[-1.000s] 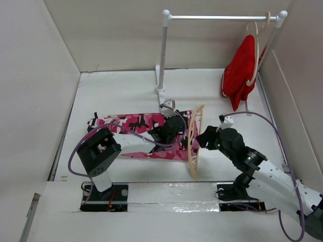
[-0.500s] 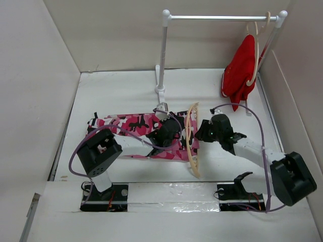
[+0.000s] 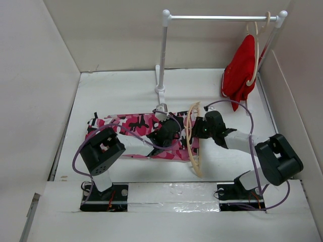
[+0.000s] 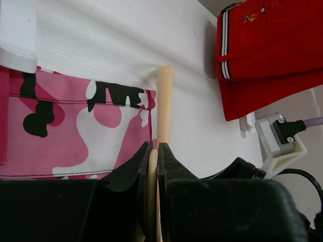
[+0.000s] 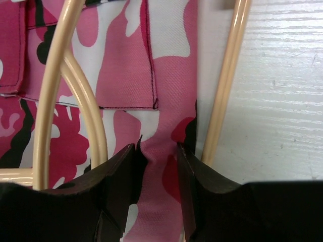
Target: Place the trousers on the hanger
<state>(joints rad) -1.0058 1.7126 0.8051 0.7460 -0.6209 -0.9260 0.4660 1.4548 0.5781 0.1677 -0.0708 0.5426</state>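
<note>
Firmly, left tool (image 4: 154, 147) clamps hanger (image 4: 165, 101); right tool (image 5: 157, 146) straddles trousers (image 5: 121, 80).

**One wide view, two close ones**

The top camera sits high behind the arm bases and looks down and forward over the whole surface (image 3: 116, 91) as far as the rack (image 3: 222, 17). The left wrist camera looks along the left hand (image 4: 154, 148), low and very near, toward the red garment (image 4: 272, 45). The right wrist camera looks steeply down past the right hand (image 5: 156, 151), equally near. All three views share the hanger (image 3: 193, 162) and trousers (image 3: 128, 123).
</note>
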